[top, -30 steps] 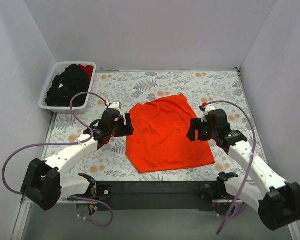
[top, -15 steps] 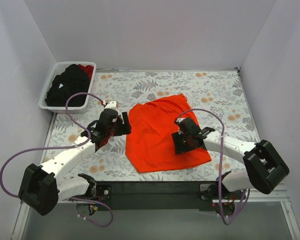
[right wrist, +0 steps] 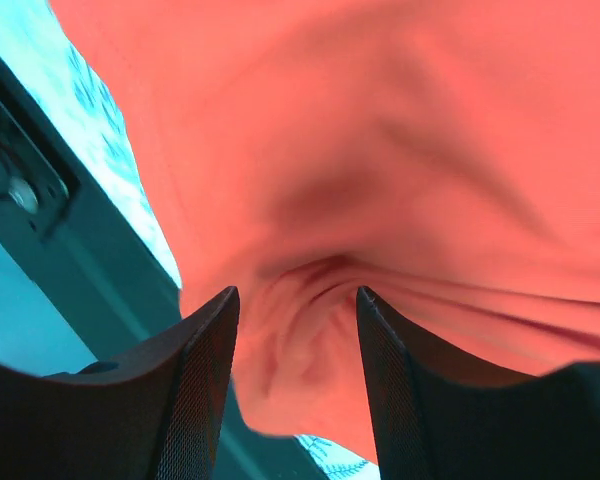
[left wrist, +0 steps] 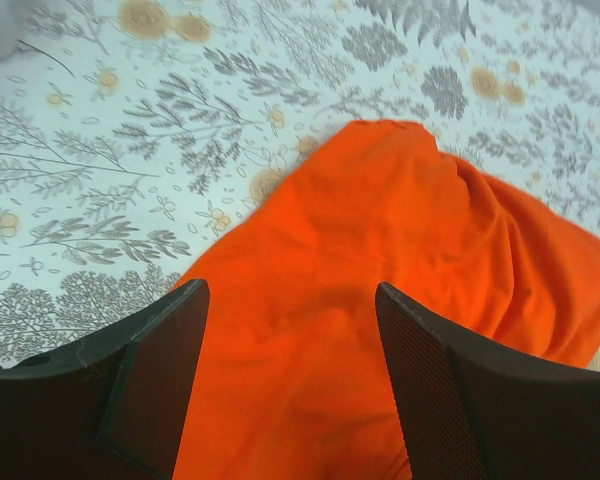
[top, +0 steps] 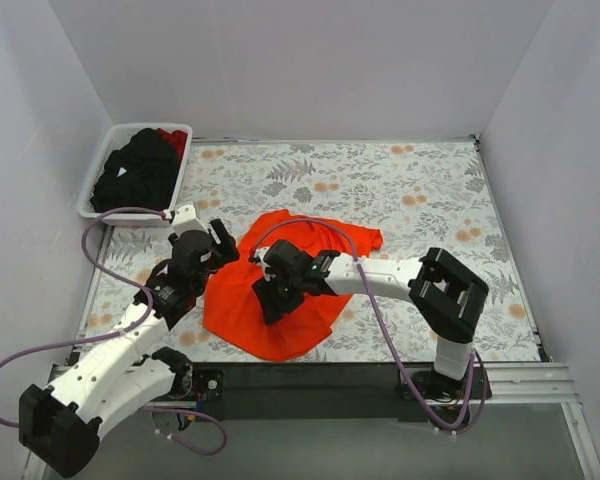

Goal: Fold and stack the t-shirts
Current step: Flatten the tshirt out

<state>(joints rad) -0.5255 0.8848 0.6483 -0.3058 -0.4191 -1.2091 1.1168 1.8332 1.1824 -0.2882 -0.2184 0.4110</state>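
The orange t-shirt lies rumpled on the floral table, still mostly spread out. It fills part of the left wrist view and most of the right wrist view. My left gripper is open well above the shirt's left edge, with cloth showing between its fingers. My right gripper reaches across the shirt and stands open over a bunched fold near the front edge. Black t-shirts and a dark red one lie heaped in the basket.
The white plastic basket stands at the table's back left corner. The black front rail runs along the near edge, close to the shirt's front fold. Grey walls enclose the table on three sides.
The right arm swept left across the shirt, dragging it from flat at the centre to the left, still mostly spread out but with some folds. The left gripper drew back to the left.
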